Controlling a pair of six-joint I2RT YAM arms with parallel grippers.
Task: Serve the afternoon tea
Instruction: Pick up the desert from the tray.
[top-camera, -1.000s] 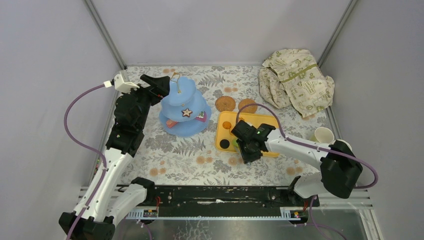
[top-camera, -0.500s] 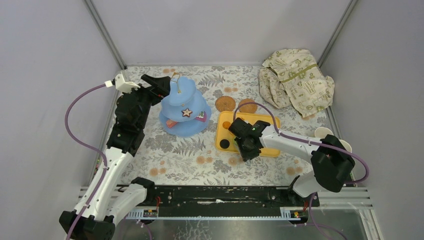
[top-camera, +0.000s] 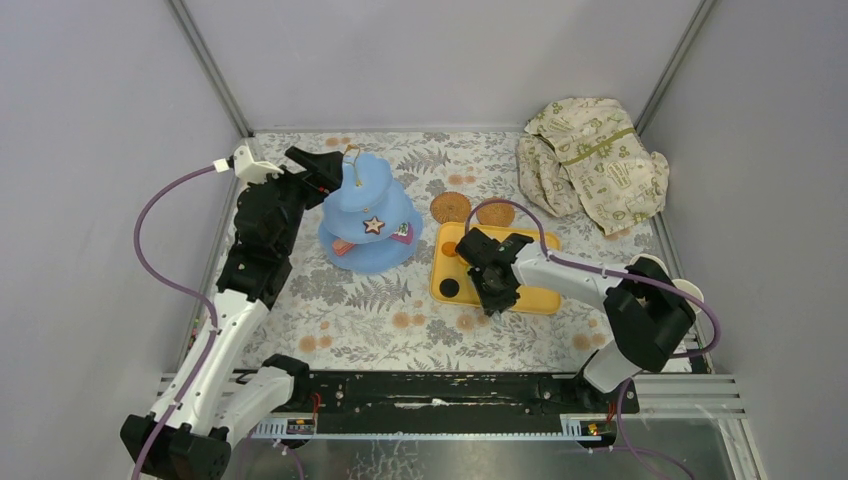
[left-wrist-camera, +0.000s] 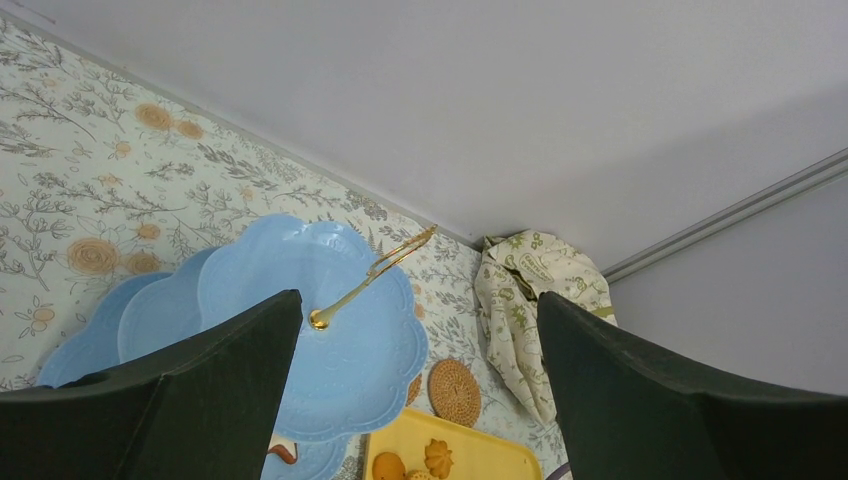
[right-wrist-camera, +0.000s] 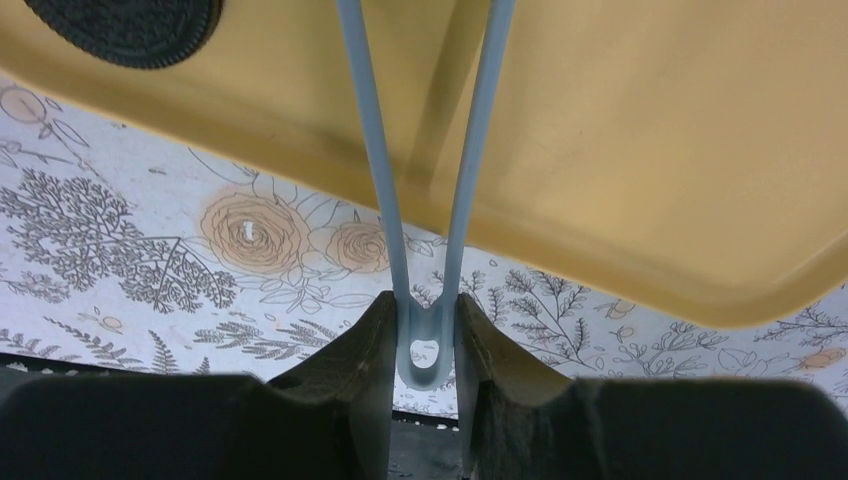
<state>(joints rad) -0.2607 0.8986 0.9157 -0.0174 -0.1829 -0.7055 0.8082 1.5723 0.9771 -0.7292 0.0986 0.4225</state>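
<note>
Back-left on the worktop (top-camera: 350, 300) rises the stand (top-camera: 368, 215), with pastries (top-camera: 374, 225) on its lower tiers. Two coasters (top-camera: 451, 207) lie just to its right, behind the tray (right-wrist-camera: 650, 150). The left pincer (left-wrist-camera: 415, 310) hovers by the stand's top, wide open and empty. The right pincer (right-wrist-camera: 422, 320) is clamped on the hinge end of the tongs (right-wrist-camera: 375, 180) at the tray's near edge.

**Robot body.** 2 arms, left arm (top-camera: 255, 250) and right arm (top-camera: 572, 281): white tubular links, black joint housings, a purple cable (top-camera: 140, 235) looped along each, 1 shared black base rail (top-camera: 440, 388). Left gripper (left-wrist-camera: 420, 300): 2 black wedge-shaped fingers (left-wrist-camera: 190, 400).
</note>
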